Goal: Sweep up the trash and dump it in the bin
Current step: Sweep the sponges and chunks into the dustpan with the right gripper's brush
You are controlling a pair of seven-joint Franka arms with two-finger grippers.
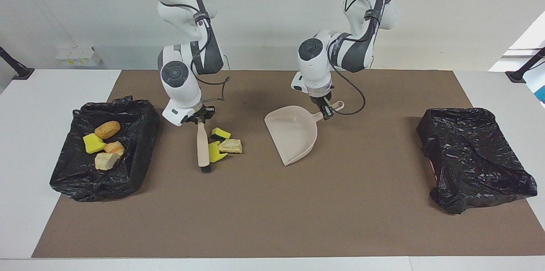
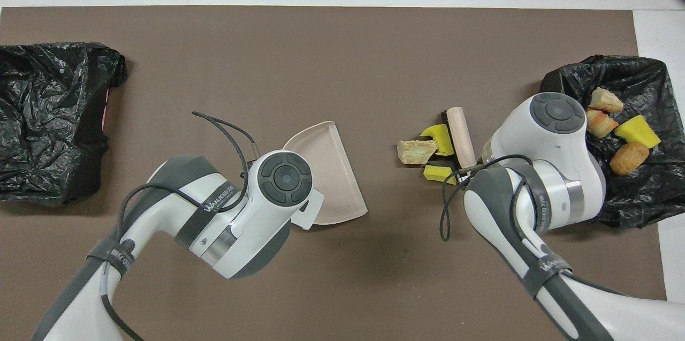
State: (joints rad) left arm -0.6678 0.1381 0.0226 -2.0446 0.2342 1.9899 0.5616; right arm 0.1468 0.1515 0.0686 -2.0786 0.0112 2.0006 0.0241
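Three pieces of trash lie together on the brown mat: a beige chunk (image 1: 230, 146) (image 2: 413, 151) and two yellow sponge pieces (image 1: 221, 133) (image 2: 440, 132). The wooden-handled brush (image 1: 203, 145) (image 2: 461, 136) touches them on the side toward the right arm's end. My right gripper (image 1: 200, 118) is shut on the brush's top. The beige dustpan (image 1: 294, 135) (image 2: 326, 169) rests on the mat, its mouth facing the trash with a gap between. My left gripper (image 1: 326, 112) is shut on its handle. A black-bagged bin (image 1: 142, 135) (image 2: 631, 196) at the right arm's end holds several scraps.
A second black bag-covered bin (image 1: 472, 156) (image 2: 48, 121) sits at the left arm's end of the mat. White table borders the mat (image 1: 255, 220) on all sides but the arms' side. In the overhead view both arms' wrists hide their grippers.
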